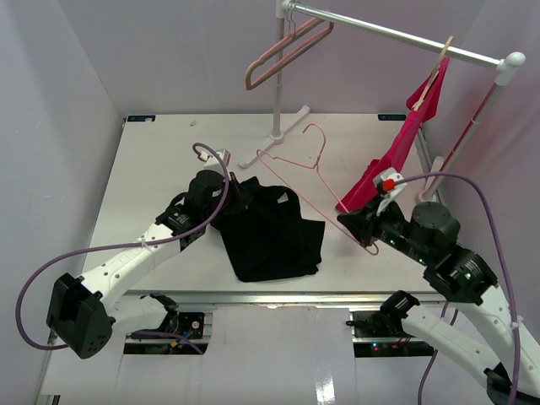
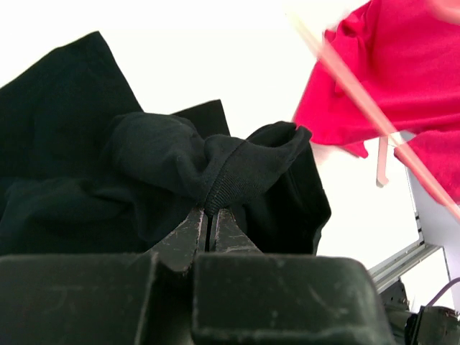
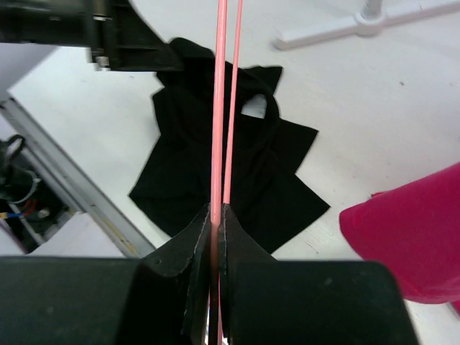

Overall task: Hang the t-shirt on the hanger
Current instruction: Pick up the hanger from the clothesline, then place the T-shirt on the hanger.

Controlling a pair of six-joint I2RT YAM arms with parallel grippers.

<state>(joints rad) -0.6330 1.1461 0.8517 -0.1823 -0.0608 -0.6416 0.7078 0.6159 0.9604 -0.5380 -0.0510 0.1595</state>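
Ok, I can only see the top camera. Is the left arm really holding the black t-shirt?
Observer: Yes, the left wrist view shows the left jaws shut tight on the t-shirt.
Operator: Which bit of it?
Observer: A bunched-up ribbed edge, poking up just above the tips.
Operator: And the other arm?
Observer: The right wrist view shows the right jaws shut on the hanger, pinching its thin pink wire.
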